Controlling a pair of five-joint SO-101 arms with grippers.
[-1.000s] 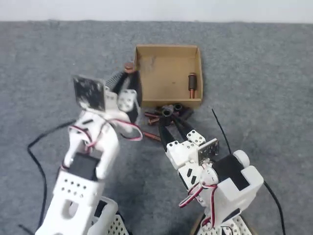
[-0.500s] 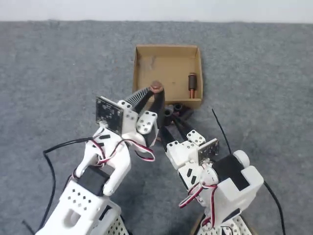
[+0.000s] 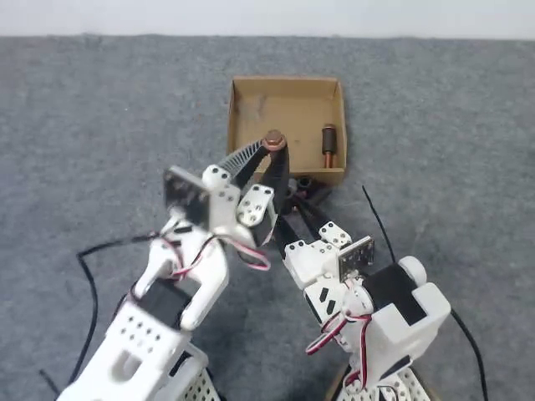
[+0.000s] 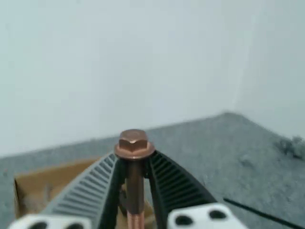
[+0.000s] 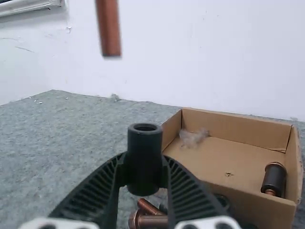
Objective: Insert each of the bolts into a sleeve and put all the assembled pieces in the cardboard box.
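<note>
**Bench** point(image 3: 435, 125): one, covered in grey carpet-like fabric.

**Cardboard box** point(image 3: 251, 109): one, open-topped, on the bench beyond both arms.

**Assembled piece** point(image 3: 328, 146): one, a copper bolt through a dark sleeve. It lies flat inside the cardboard box, close to the side wall nearer the right arm.

**Left end effector** point(image 4: 135, 164): one, ribbed fingers narrowed onto a single item, held in the air above the near wall of the cardboard box.

**Held bolt** point(image 4: 133, 157): one, copper, hex-headed, upright with the head up, gripped by its shank just under the head. In the right wrist view its lower end sits higher than the held sleeve's mouth and apart from it.

**Right end effector** point(image 5: 144, 167): one, fingers narrowed around a single item, just outside the near wall of the cardboard box.

**Held sleeve** point(image 5: 144, 157): one, black, tubular, upright with the open end up.

**Loose bolts** point(image 5: 147, 207): two counted, copper, lying on the bench under the right end effector.

**Loose sleeve** point(image 3: 305, 182): at least one, dark, against the outside of the box's near wall. A full count cannot be told, as the arms cover that spot.
</note>
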